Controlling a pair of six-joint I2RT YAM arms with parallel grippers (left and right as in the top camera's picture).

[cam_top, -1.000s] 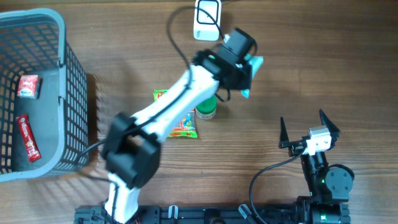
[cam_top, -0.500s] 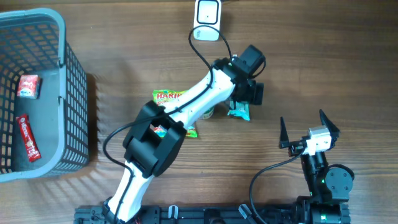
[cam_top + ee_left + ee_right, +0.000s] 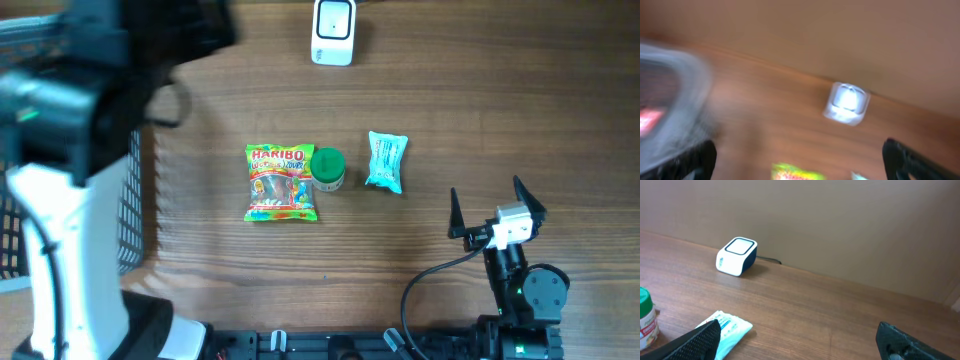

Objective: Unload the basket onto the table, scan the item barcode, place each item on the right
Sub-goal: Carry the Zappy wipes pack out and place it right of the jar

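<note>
Teal foil packet (image 3: 386, 161) flat on wooden surface (image 3: 500, 90), well short of white scanner (image 3: 333, 31); barcode side unseen. Left hand (image 3: 800, 162) spread, empty, near grey mesh basket (image 3: 138, 210); right hand (image 3: 492, 213) spread, idle. Risks: rim strike given blurred wrist view; wrong face presented.

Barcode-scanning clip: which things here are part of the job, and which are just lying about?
Part of the job: scanner; grey basket at the left, with more items in it; likely items to scan: blue packet, sweets bag, green-lidded jar.
Lying about, as far as I can tell: right tool, open and holding nothing.
</note>
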